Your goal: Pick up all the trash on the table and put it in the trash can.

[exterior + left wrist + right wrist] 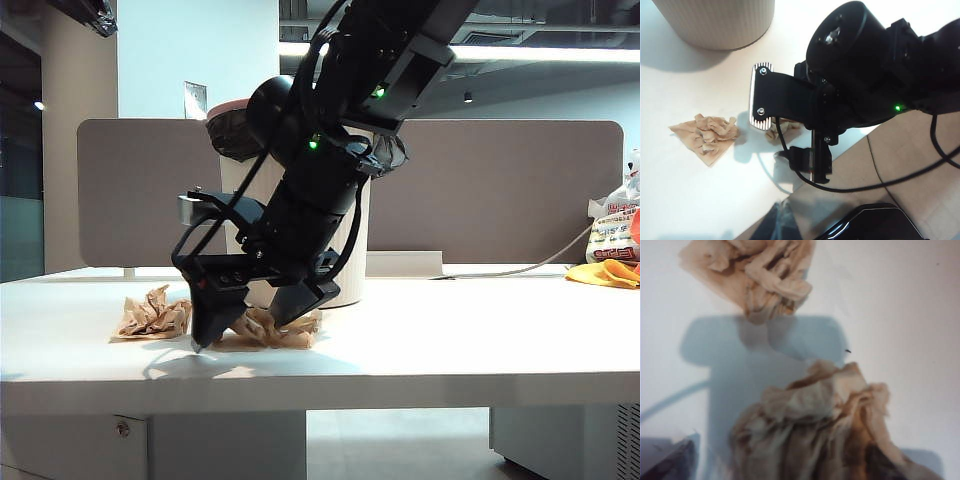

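Where my right end effector (252,318) is working: it is hanging low at the front of the counter (450,350), just in front of the trash can (352,250), with its fingers pointing down at the top.
Right end effector state: its jaws are standing wide apart, one finger (205,330) reaching down to the counter and the other sitting on the far side of a paper wad; they are not clamping anything.
Near wad (270,326): this tan crumpled trash is lying on the counter between my spread fingers, and it is filling the lower part of my right wrist view (815,435).
Second wad (152,313): it is lying flat on the counter just beside the near one, on the side away from the bin, untouched (752,275) (706,136).
Trash can details: it is standing upright behind my right arm, its black liner bulging over the pink rim; my left wrist view is showing its ribbed wall (715,22).
Left end effector (867,225): it is holding high above the counter edge, looking down on my right arm; only a dark edge is showing, and its jaws are pressed together.
Far right of counter: a yellow cloth (600,272) and a printed white bag (612,225) are resting there, well apart from the wads.
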